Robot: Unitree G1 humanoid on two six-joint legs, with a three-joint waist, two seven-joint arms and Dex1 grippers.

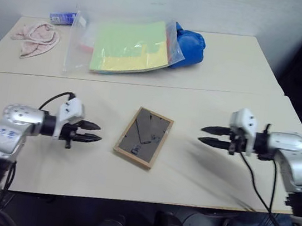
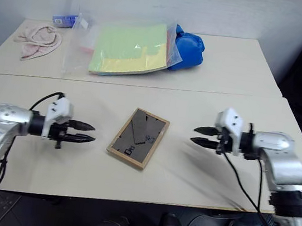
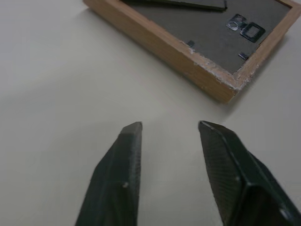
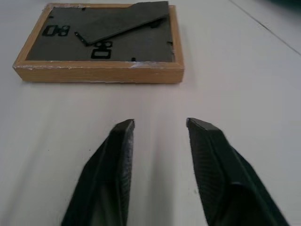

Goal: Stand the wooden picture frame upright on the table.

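Note:
The wooden picture frame (image 1: 143, 137) lies flat and face down in the middle of the cream table (image 1: 199, 170), its dark grey back panel and folded stand facing up. My left gripper (image 1: 99, 132) hovers just left of the frame, pointing at it, fingers slightly apart and empty. On the other side my right gripper (image 1: 203, 135) points at the frame from the right, a short gap away, also slightly open with nothing between its fingers. The frame's wooden edge (image 3: 188, 61) appears ahead of the left fingers, and the frame (image 4: 101, 42) lies ahead of the right fingers.
A clear plastic bag of green-yellow paper (image 1: 127, 47) lies on the far table, with a blue bundle (image 1: 189, 46) beside it. A pink cloth (image 1: 36, 39) and a small blue packet (image 1: 62, 18) sit at the far left. A seam (image 1: 144, 84) separates the two tabletops.

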